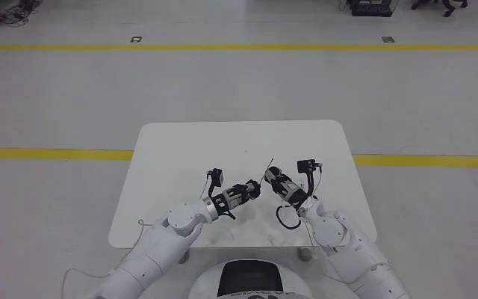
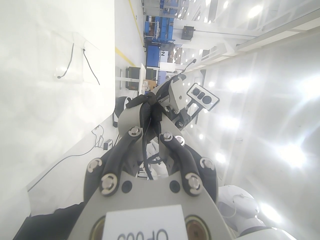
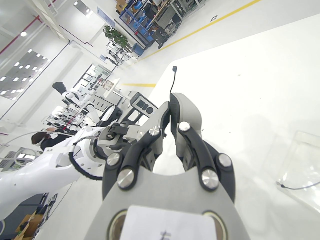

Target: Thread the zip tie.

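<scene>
Thin black plastic zip tie (image 3: 172, 83), straight and narrow, with a small square head at the free end. Clamped lower down between the pressed-together fingers of the right gripper (image 3: 170, 98). Standing clear above the fingertips, near upright, head uppermost, just above centre of the right wrist frame. In the top view (image 1: 267, 168), a fine dark line slanting up and right, just right of frame centre.

White floor (image 1: 239, 82) with yellow lines (image 1: 224, 47) — blue storage racks (image 2: 162, 24) and ceiling lights (image 3: 23, 34) beyond.
</scene>
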`<control>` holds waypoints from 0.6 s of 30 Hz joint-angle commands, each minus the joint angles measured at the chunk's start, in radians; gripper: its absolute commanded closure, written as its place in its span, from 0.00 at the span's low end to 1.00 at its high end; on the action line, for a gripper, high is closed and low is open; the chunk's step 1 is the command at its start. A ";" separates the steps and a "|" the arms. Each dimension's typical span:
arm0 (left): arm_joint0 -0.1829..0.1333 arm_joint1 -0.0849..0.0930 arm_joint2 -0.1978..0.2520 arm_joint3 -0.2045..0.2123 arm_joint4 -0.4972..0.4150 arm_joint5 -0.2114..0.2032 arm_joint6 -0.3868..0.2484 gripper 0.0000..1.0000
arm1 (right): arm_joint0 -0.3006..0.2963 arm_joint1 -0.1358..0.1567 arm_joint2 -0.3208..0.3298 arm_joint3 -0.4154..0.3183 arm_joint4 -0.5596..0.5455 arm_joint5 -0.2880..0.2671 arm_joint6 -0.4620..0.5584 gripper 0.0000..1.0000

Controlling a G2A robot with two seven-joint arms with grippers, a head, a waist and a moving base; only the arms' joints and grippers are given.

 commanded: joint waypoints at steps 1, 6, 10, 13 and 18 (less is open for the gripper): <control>0.001 0.000 -0.001 -0.001 0.000 0.000 0.001 1.00 | 0.000 0.000 0.000 0.000 -0.002 0.000 0.001 1.00; 0.002 0.001 -0.002 -0.003 0.000 0.001 0.001 1.00 | -0.001 -0.001 0.002 -0.001 -0.010 0.005 0.000 1.00; 0.001 0.001 -0.002 -0.004 0.002 0.002 0.000 1.00 | -0.002 -0.002 0.003 -0.002 -0.015 0.008 0.000 1.00; 0.001 0.002 -0.002 -0.005 0.003 0.003 -0.001 1.00 | -0.001 -0.003 0.004 -0.004 -0.017 0.011 0.001 1.00; 0.000 0.002 -0.002 -0.005 0.004 0.003 -0.002 1.00 | 0.000 -0.004 0.005 -0.006 -0.020 0.014 0.006 1.00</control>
